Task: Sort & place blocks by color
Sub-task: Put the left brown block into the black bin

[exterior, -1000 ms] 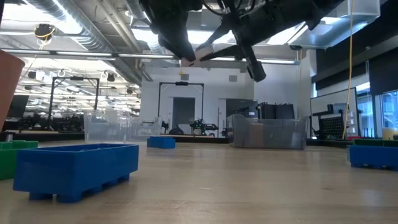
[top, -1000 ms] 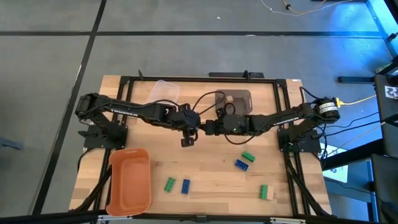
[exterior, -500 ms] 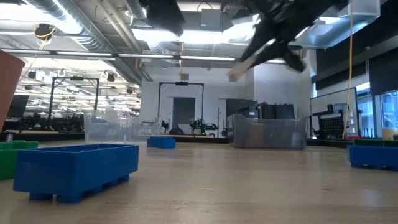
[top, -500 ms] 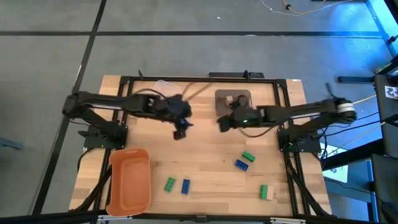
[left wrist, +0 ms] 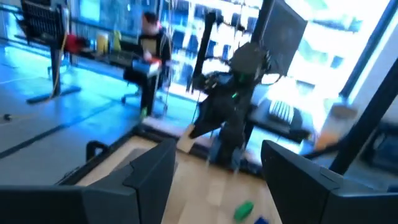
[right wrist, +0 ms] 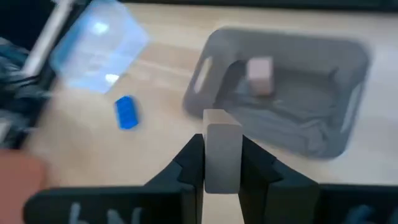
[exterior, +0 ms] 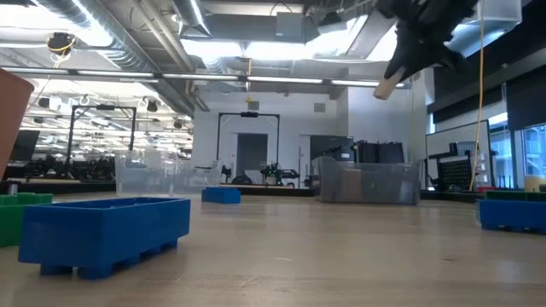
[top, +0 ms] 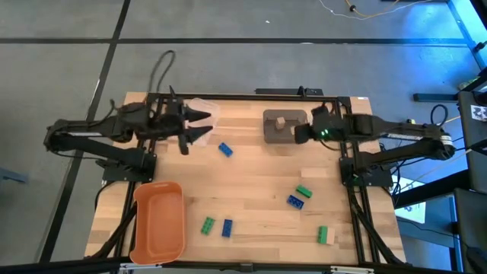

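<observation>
My right gripper [top: 299, 134] is shut on a pale tan block [right wrist: 222, 140], raised beside the grey tub [top: 283, 135]. Another tan block [top: 280, 122] lies inside that tub. My left gripper [top: 204, 125] is open and raised at the far left, in front of the clear tub [top: 204, 109]; its fingers [left wrist: 149, 180] hold nothing. A blue block [top: 225, 149] lies flat on the table between the arms. More blocks lie on the near half: green [top: 303, 192], blue [top: 295, 202], green [top: 207, 224], blue [top: 227, 227], and a green and tan pair [top: 323, 235]. My right gripper pinches the tan block between its two fingers [right wrist: 189, 163], on two opposite side faces. The fingers slant down from the table's right. The block is lifted clear above the table and sticks out past the fingertips, tilted [exterior: 388, 85].
An orange tray [top: 159, 221] stands at the near left corner. The grey tub [right wrist: 286, 118] and the clear tub [right wrist: 96, 46] stand along the far edge. The dark frame rails run down both sides of the table. A person [left wrist: 152, 43] sits in the room beyond.
The two grippers, close together over the table's middle a second ago, have drawn apart. My right gripper has carried the tan block toward the right and far side, to the grey tub. My left gripper has pulled back toward the far left. The blue block stayed put.
</observation>
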Robot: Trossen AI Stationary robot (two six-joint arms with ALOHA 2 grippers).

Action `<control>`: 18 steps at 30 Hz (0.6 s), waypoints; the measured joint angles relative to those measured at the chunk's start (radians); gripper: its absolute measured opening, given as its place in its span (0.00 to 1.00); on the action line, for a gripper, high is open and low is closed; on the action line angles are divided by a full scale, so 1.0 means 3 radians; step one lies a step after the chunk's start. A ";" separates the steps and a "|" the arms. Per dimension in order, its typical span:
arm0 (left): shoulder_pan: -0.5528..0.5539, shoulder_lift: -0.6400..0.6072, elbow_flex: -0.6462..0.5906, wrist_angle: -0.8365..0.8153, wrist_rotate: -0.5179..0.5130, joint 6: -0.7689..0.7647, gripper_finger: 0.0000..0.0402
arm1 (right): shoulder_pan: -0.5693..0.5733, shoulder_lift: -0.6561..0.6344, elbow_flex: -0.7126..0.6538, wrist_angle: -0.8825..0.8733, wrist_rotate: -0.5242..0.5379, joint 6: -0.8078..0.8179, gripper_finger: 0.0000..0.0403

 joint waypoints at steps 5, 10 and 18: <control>0.0001 -0.0198 -0.0209 0.0222 -0.0286 -0.0056 0.57 | -0.0524 0.0482 0.0375 -0.0386 -0.0057 -0.0571 0.15; 0.0001 -0.0206 -0.0221 0.0243 -0.0352 -0.0054 0.57 | -0.0875 0.0989 0.0496 -0.0389 -0.0191 -0.0903 0.15; 0.0001 -0.0205 -0.0221 0.0248 -0.0354 -0.0054 0.57 | -0.1036 0.1734 0.0496 -0.0267 -0.0267 -0.1063 0.15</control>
